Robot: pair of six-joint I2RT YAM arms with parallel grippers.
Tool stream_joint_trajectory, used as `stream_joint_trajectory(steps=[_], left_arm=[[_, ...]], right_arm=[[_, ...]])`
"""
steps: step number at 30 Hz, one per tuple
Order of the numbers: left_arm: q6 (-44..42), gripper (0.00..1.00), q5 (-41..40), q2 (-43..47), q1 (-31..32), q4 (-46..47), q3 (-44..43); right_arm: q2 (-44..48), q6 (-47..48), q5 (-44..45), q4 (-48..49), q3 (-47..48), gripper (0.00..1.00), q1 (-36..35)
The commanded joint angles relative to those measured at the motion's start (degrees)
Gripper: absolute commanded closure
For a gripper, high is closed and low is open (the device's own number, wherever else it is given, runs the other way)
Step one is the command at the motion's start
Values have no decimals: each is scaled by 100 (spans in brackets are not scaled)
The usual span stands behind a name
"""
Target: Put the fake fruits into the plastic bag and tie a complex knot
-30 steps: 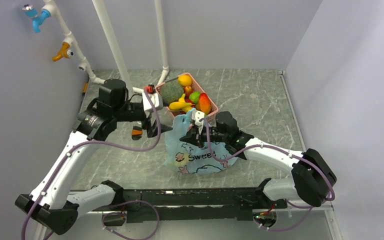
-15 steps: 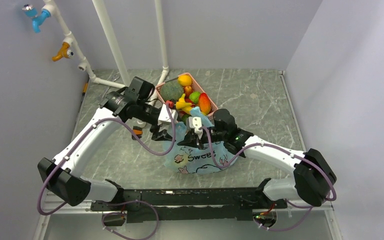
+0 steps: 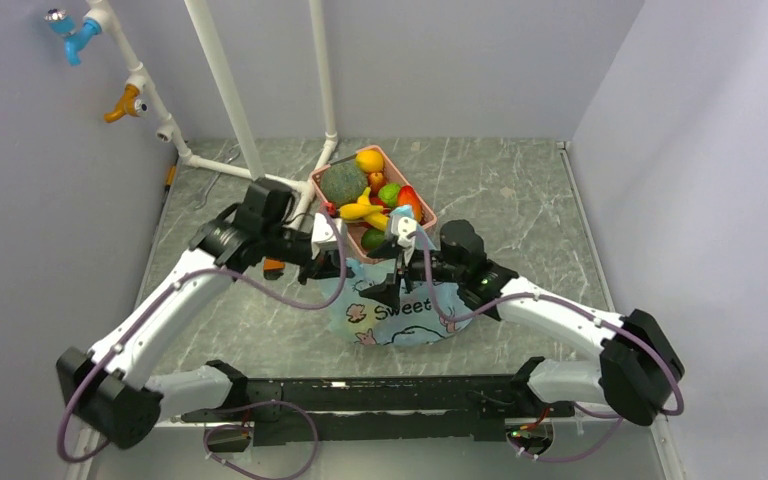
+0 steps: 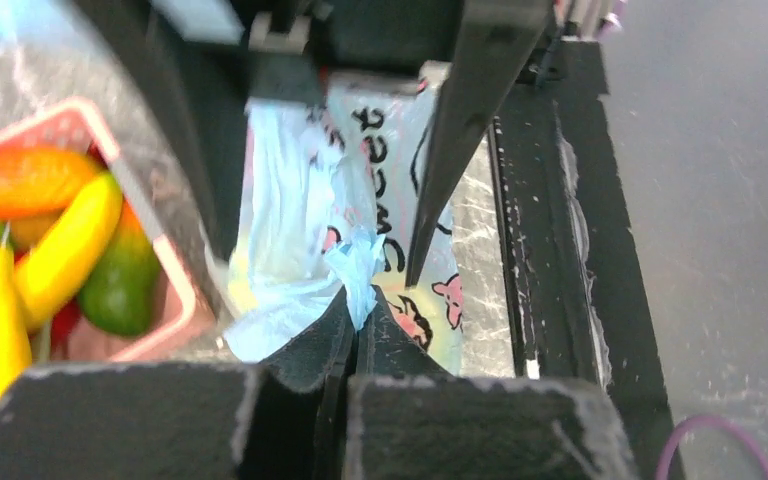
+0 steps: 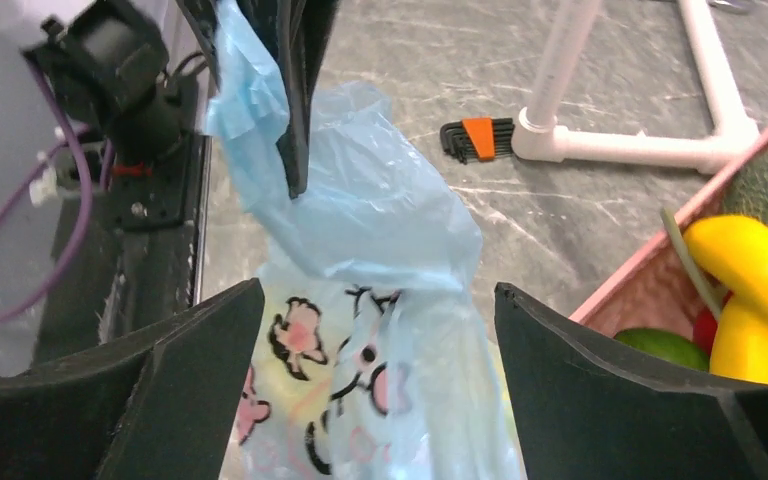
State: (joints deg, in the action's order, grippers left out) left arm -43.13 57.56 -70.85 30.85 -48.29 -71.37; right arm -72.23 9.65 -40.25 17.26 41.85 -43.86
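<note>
Plastic bag point(image 3: 400, 310) against basket point(image 5: 650, 285) edge, left claw point(image 4: 357, 305) pinching it, right claw point(image 5: 378, 292) spread

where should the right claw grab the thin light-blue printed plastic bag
Probably grip the thin light-blue plastic bag by its crumpled free neck, above the print, closing the right claw straight on: it sits gathered between the open fingers, clear of the strip the left claw pinches.

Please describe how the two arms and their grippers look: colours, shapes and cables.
Both the left arm and right arm have white links and bulky black joints. A purple cable loops loosely along each. The left gripper and right gripper have matte black, wedge-shaped fingers.
</note>
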Motion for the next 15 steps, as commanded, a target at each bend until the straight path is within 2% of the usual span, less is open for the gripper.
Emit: stream_joint_trajectory(steps=[1,6,12,15], left_arm=[[3095,100,-959,1153,-135,3146,1260],[4094,100,-1879,1111,-126,3576,1239],[5639,100,-2363,1197,-132,4164,1349],[6375,100,-2477,1235,-145,4235,1313]], right_arm=[[584,-1723,967,1027,-388,10,-127],[514,-2063,1901,1554,-458,5,-655],[117,-1818,3513,2321,-503,2,-1281],[-161,-1379,4105,2667,-465,1,-1486]])
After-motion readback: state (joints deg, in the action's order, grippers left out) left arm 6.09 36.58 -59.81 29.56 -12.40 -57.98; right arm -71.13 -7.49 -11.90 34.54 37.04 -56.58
